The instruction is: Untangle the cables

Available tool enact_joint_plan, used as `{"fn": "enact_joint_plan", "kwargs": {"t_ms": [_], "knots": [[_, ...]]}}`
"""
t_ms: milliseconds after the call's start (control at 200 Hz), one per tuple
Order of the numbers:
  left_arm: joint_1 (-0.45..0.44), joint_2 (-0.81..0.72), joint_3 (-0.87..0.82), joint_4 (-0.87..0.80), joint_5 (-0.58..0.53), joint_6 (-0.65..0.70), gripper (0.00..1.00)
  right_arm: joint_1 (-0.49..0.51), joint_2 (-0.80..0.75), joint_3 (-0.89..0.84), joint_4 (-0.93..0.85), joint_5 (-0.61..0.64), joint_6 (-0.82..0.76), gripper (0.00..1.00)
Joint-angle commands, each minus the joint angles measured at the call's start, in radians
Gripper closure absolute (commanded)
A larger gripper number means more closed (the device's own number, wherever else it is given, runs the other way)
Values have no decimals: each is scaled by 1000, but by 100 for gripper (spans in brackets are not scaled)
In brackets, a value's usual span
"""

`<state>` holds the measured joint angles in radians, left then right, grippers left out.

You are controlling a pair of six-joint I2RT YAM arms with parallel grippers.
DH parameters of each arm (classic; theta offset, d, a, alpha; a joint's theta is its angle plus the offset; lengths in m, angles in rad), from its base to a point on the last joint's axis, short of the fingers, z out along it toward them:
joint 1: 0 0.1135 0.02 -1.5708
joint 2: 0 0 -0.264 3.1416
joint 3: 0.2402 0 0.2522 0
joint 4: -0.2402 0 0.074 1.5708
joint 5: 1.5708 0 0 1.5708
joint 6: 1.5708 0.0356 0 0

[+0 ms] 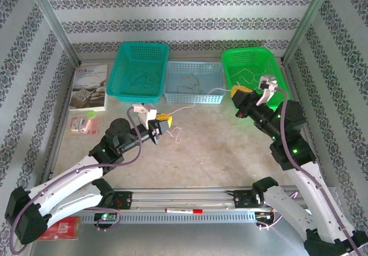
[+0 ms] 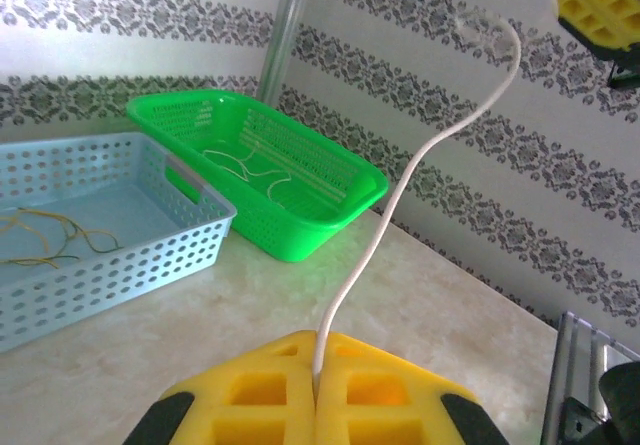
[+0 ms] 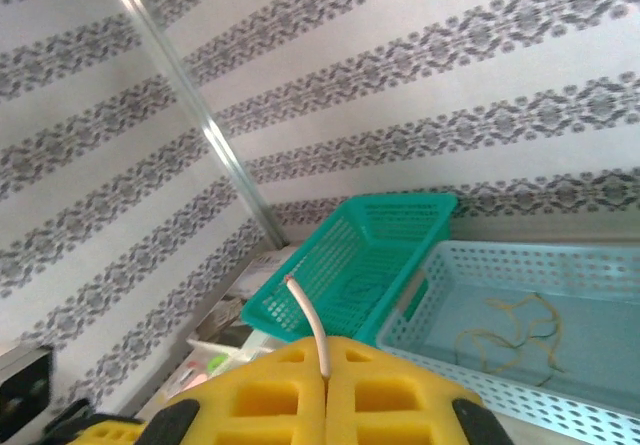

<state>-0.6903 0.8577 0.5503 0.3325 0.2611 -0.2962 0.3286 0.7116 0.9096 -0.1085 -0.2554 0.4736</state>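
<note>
A whitish cable (image 1: 198,99) runs slack through the air between my two grippers. My left gripper (image 1: 164,119) (image 2: 318,350) is shut on one end, and the cable (image 2: 400,195) rises from its yellow pads toward the right gripper's pads (image 2: 590,0). My right gripper (image 1: 238,90) (image 3: 327,355) is shut on the other end, with a short stub (image 3: 308,320) sticking out. A curly whitish strand (image 1: 177,134) lies just right of the left gripper. More cables rest in the baskets: whitish (image 2: 250,170), yellowish (image 2: 50,235) (image 3: 515,330).
Three baskets line the back: teal (image 1: 141,69) (image 3: 370,255), pale blue (image 1: 194,95) (image 2: 150,250), green (image 1: 251,54) (image 2: 300,235). A booklet (image 1: 89,86) and pink packet (image 1: 83,123) lie at the left. A red marker (image 1: 184,210) sits on the front rail.
</note>
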Motion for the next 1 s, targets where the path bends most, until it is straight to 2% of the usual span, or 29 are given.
{"fn": "enact_joint_plan", "kwargs": {"t_ms": [0,195,440,580,669,759,804,859,994], "knots": [[23,-36,-28,-39,-28,-21,100,-56,-20,-17,24,23,42,100],[40,-70,-56,-52,-36,-29,100,-160,-32,-27,32,9,87,100],[54,-102,-70,-76,-62,-24,100,-228,-43,-26,28,39,125,100],[57,-114,-58,-69,-44,-32,100,-229,-6,16,78,-60,154,100],[57,-107,-39,-58,-21,-38,100,-186,29,54,109,-114,163,100],[57,-103,-22,-44,-4,-49,86,-97,65,108,121,-97,128,100],[57,-100,-12,-41,2,-54,75,-48,92,150,117,-80,105,100],[57,-95,2,-40,8,-57,67,-2,134,212,116,-70,84,100],[57,-89,28,-43,9,-67,35,63,261,380,116,-77,64,100]]}}
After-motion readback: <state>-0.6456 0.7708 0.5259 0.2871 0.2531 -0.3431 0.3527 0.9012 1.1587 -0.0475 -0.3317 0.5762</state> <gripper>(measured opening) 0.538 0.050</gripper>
